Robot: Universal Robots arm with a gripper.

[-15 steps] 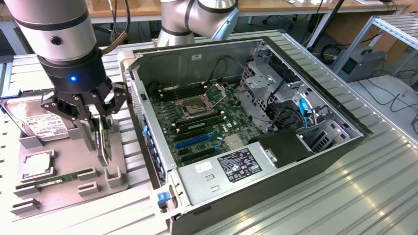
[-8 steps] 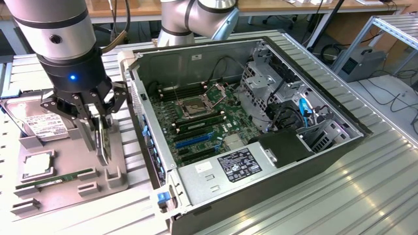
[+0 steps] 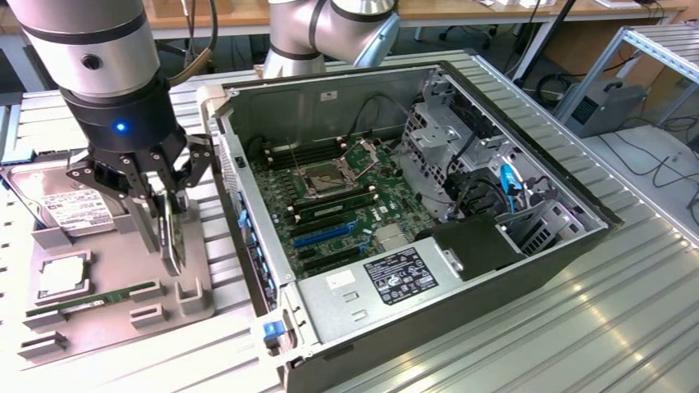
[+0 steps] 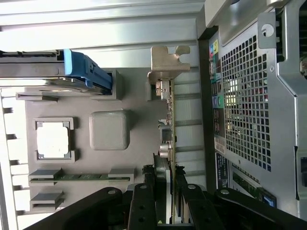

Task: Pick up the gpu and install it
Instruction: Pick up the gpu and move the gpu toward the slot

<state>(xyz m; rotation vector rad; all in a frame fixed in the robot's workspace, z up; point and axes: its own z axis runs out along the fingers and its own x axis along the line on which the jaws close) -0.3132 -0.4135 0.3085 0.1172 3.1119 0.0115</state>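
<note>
In the exterior view, the end effector (image 3: 164, 237) is hanging low over the grey parts tray (image 3: 110, 332), on the exterior view's left of the open computer case (image 3: 437, 327). It is holding the gpu (image 3: 172, 246), which is hanging on edge above the tray, lifted out of its slot. The card's long axis is running alongside the case's rear wall. A hard drive (image 3: 65, 209), a processor (image 3: 62, 277) and a RAM stick (image 3: 93, 301) are lying in the tray on the far side of the card from the case. The motherboard (image 3: 349, 205) is sitting exposed inside the case, and the ribbed metal counter (image 3: 611, 311) is carrying everything.

In the wrist view, the card is showing edge-on, its silver bracket (image 4: 165, 60) at the end away from the end effector. The pads (image 4: 160, 182) are sitting narrow, one on each face of the board's near end, and appear to be clamping it. The slot is lying just beside the perforated rear panel (image 4: 244, 96), so room on that side is looking tight; the tray side is looking roomier.
</note>
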